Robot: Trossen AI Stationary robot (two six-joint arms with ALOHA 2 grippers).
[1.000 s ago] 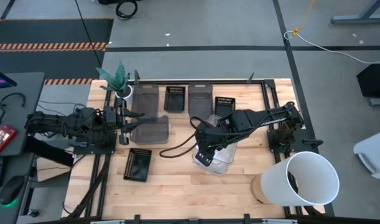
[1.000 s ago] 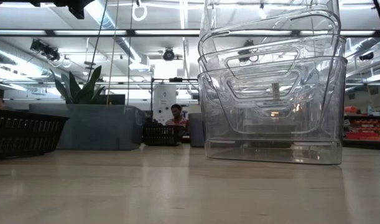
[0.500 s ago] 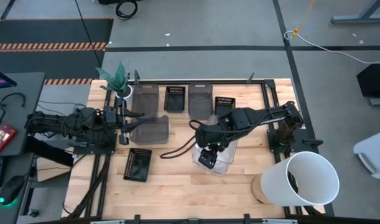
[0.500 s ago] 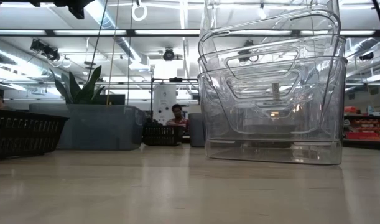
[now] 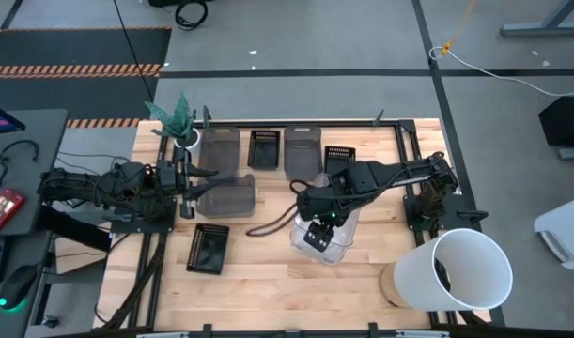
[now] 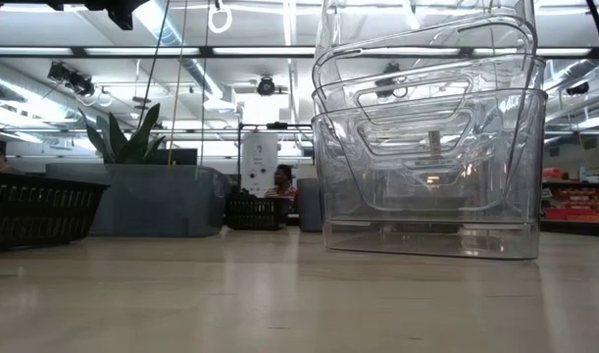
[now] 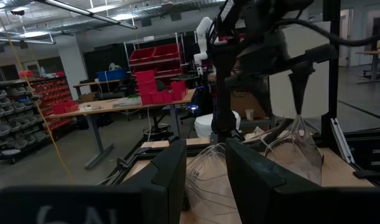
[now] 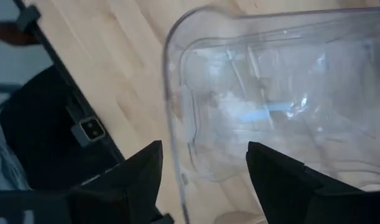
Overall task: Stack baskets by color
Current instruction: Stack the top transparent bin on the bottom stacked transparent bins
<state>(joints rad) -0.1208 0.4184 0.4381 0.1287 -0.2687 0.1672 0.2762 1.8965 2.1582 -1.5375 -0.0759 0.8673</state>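
Note:
A stack of nested clear baskets (image 5: 332, 242) stands on its base right of the table's middle and looms large in the low view (image 6: 426, 147). My right gripper (image 5: 315, 232) hangs over the stack's near end, pointing down and open; the top basket's rim (image 8: 172, 93) shows below its fingers. Three grey baskets (image 5: 227, 197) (image 5: 221, 145) (image 5: 302, 150) and three black slotted baskets (image 5: 209, 248) (image 5: 264, 147) (image 5: 339, 160) stand apart on the table. My left gripper (image 5: 194, 178) waits at the left, level and open, with nothing between its fingers (image 7: 205, 146).
A big white bucket (image 5: 462, 268) lies at the near right corner. A small pot with a green plant (image 5: 178, 119) stands at the far left corner. A dark cable runs from the right arm across the table's middle. Bare wood lies along the near edge.
My right gripper has stayed above the clear stack while its wrist turned and tipped a little. The baskets have kept still.

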